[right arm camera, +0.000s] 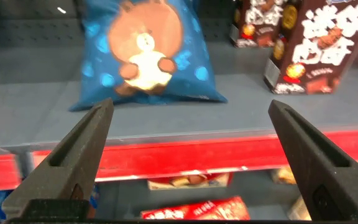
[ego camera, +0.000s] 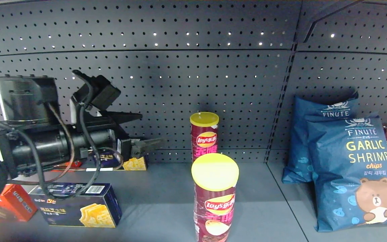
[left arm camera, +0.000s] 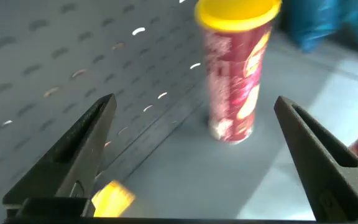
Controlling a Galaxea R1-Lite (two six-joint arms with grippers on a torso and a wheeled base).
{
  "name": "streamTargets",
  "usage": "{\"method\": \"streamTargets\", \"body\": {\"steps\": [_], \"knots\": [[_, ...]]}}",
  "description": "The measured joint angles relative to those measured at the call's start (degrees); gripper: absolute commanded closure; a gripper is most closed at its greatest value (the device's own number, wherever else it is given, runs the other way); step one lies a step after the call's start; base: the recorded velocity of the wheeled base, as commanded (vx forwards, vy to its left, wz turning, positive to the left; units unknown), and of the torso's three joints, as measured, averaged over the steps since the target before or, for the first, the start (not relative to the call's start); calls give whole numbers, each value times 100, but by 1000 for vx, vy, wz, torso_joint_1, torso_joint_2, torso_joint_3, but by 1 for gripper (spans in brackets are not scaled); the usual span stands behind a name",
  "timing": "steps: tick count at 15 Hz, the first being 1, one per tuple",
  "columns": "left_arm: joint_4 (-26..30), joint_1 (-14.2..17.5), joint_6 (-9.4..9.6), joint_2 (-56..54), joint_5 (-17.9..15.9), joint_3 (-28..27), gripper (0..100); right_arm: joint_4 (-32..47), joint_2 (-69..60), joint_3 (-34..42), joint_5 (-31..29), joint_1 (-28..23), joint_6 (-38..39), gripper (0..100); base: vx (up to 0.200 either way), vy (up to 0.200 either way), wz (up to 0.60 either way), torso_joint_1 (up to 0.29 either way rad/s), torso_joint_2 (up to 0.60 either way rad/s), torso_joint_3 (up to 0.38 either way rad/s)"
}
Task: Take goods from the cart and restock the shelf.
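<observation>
Two maroon chip cans with yellow lids stand upright mid-shelf, one at the back (ego camera: 204, 134) and one near the front (ego camera: 215, 198). My left gripper (ego camera: 148, 131) hangs open and empty above the shelf, close to the pegboard wall and left of the rear can. From the left wrist, its fingers (left arm camera: 73, 162) spread wide with the rear can (left arm camera: 235, 74) ahead between them. My right gripper (right arm camera: 191, 104) is open and empty in front of the shelf's red edge (right arm camera: 166, 158), facing a blue chip bag (right arm camera: 145, 50) printed with a bear.
Dark blue cracker boxes lie at the shelf's left, one in front (ego camera: 79, 205) and one under the arm (ego camera: 126, 163), beside a red box (ego camera: 8, 205). Two blue bags (ego camera: 351, 174) lean at the right. Brown snack boxes (right arm camera: 316, 46) stand past the bag. Grey shelf floor (ego camera: 160, 195) lies bare between boxes and cans.
</observation>
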State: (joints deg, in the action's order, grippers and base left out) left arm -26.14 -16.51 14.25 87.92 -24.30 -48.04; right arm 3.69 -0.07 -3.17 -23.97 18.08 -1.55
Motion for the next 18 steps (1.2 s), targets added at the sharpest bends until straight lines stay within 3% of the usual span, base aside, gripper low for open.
{"method": "streamTargets", "body": {"steps": [3,5,6,9,11,14,18], "knots": [[761,57,226,-809,783,194,0,163,219,-551,21,20,-110,0,0,0,0,0,0,0],[1117,91,250,-1215,1289,268,0,202,845,-1182,286,140,-193,0,0,0,0,0,0,0],[1221,102,244,-1382,1385,336,0,200,1269,-1513,561,201,-288,0,0,0,0,0,0,0],[1204,140,206,-1603,1387,373,0,-57,2567,-2182,1469,341,-439,0,0,0,0,0,0,0],[1185,157,202,-1645,1385,393,0,-535,3447,-2395,1716,507,-469,0,0,0,0,0,0,0],[1180,182,204,-1668,1376,533,0,-1576,4662,-2532,1607,1122,-491,0,0,0,0,0,0,0],[1174,199,191,-1684,1368,560,0,-1972,5723,-2411,1376,2232,-435,0,0,0,0,0,0,0]]}}
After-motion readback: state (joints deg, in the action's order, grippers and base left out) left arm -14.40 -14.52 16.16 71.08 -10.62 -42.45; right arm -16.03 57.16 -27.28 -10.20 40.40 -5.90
